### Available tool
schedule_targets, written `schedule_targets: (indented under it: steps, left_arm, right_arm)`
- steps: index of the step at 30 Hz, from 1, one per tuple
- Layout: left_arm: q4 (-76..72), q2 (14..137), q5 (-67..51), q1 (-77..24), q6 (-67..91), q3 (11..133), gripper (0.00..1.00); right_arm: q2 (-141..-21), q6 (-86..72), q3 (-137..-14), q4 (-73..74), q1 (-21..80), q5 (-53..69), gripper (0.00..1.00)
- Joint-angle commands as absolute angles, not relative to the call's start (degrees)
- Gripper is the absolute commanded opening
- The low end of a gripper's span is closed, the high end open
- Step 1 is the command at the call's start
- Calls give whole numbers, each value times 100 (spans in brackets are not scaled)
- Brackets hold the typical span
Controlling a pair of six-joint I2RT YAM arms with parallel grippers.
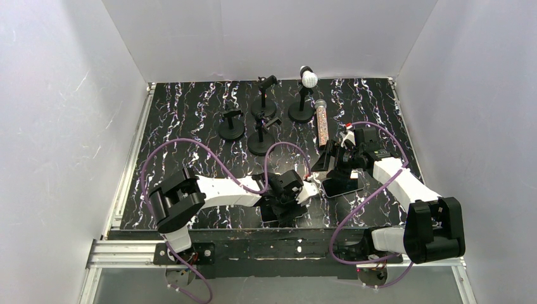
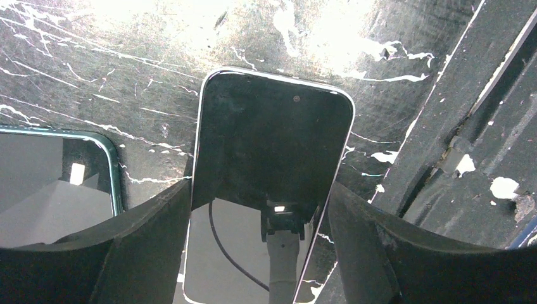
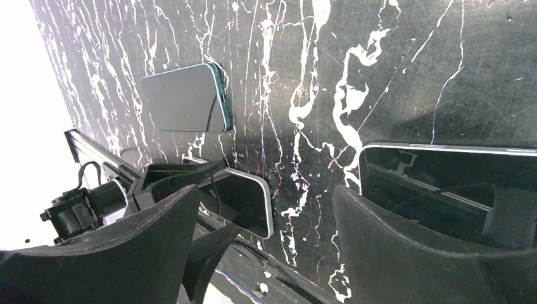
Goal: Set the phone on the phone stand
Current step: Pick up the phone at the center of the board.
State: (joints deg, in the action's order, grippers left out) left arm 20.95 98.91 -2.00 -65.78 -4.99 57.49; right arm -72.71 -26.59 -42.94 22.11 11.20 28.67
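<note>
A silver-edged phone (image 2: 272,139) lies flat on the marbled table near its front edge, also seen in the top view as a dark phone (image 1: 271,215). My left gripper (image 2: 259,190) straddles its lower half, one finger on each long side, with both fingertips touching its edges. My right gripper (image 3: 269,193) hangs open over bare table, beside a second phone (image 3: 443,183) that also shows in the top view (image 1: 342,185). Three empty phone stands (image 1: 261,140) (image 1: 232,125) (image 1: 263,101) stand far back.
A green-edged phone (image 2: 57,183) lies left of the silver one, also in the right wrist view (image 3: 185,98). A fourth stand (image 1: 303,107) carries a white ball. A glitter tube (image 1: 322,121) lies next to it. The black front rail (image 2: 468,145) runs close by.
</note>
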Motion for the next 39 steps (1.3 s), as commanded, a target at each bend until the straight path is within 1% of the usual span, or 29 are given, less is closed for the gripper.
schedule_targets:
  steps: [1,3,8,10,15,21,28,32,39]
  left_arm:
    - [1931,9892,-80,-6583,-491,5584,39]
    - [1793,9685,-80,-6581,-430,5491,27]
    - [1454,9276,208,-6583,-312,5309,6]
    - [1377,9131,296,-6579,-250,5259,0]
    - [1167,8771,485,-6545,-147,5165,0]
    - [910,8182,237,-6303,-44,5064,0]
    - [562,7281,2,-5831,326,4753,0]
    - [358,6797,-343,-5427,530,4498,0]
    - [264,6298,-421,-5098,685,4209,0]
  right_arm:
    - [-7199,-2598,-4263,2109,1081,2866,85]
    - [-7192,-2608,-4279,2143,1076,2870,85]
    - [-7212,-2610,-4298,2136,1080,2900,85]
    - [-7217,-2617,-4340,2176,1081,2927,85]
    - [-7163,-2648,-4386,2198,1078,2980,85]
    - [-7057,-2654,-4434,2258,1081,3083,84]
    - [-6891,-2663,-4545,2375,1081,3244,84]
    - [-6796,-2669,-4643,2433,1089,3399,84]
    - [-6681,-2705,-4939,2417,1330,3983,83]
